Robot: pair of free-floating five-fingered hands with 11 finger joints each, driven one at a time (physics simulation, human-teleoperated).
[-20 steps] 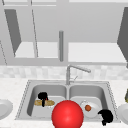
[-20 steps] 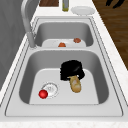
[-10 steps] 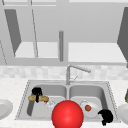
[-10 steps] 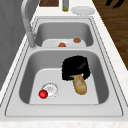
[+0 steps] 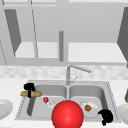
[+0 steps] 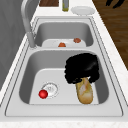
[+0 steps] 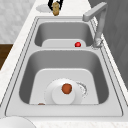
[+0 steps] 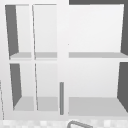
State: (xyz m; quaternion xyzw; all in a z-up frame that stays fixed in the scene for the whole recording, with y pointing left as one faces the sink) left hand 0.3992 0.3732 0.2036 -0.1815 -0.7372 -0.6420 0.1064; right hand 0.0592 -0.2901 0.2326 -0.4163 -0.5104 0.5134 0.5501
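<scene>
The left hand (image 5: 29, 88) sits at the middle left of the front view, over the left rim of the sink (image 5: 110, 90), its fingers curled around a bread roll (image 5: 31, 94) that lies level across it. In the left side view the same hand (image 6: 81, 67) hangs at the centre of the frame above the near basin, and the bread roll (image 6: 85, 90) sticks out below it toward the bottom edge. In the right side view the roll (image 7: 56, 8) and the hand (image 7: 51, 3) appear at the top of the frame, just in front of a white plate (image 7: 43, 8) on the counter.

The right hand (image 5: 106, 116) hovers at the lower right of the front view, over the front corner of the right basin; I cannot tell how its fingers are set.

A small red ball (image 5: 45, 99) rests by the drain in the left basin. A plate (image 5: 94, 111) with a brown ball (image 5: 88, 107) on it lies in the right basin. A big red ball (image 5: 67, 114) sits at the bottom centre of the front view. The tap (image 5: 75, 70) rises between the basins.
</scene>
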